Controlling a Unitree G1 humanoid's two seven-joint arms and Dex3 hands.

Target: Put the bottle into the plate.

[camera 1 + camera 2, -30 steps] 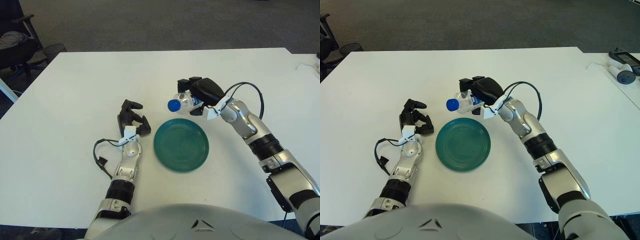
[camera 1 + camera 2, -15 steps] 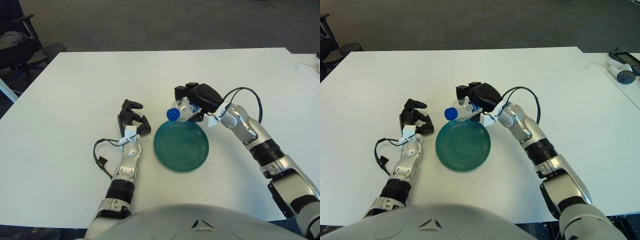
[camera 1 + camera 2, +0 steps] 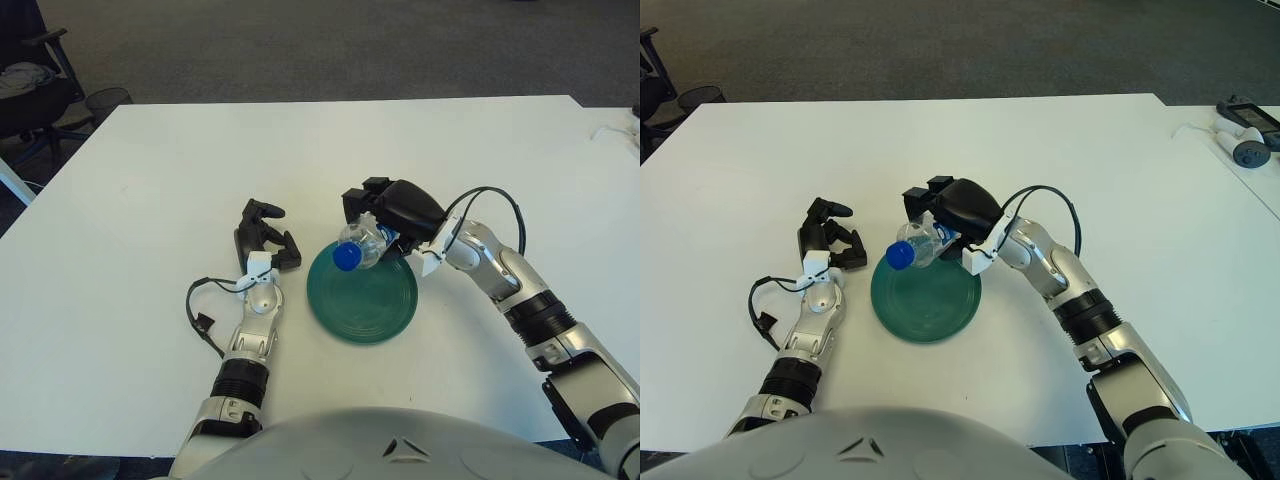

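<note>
One bottle, one green plate, two hands. The right hand grips the bottle, tilted, its blue cap over the plate's rim nearest the left hand, whose fingers are loosely curled and hold nothing. Around both lies the white table, with grey carpet beyond its far edge.

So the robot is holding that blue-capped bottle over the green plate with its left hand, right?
Not quite: it is the right hand that grips the bottle, as the left eye view shows. The rest holds: the bottle has a blue cap and shows over the far left edge of the green plate. The left hand shows beside the plate, on its left, holding nothing.
</note>
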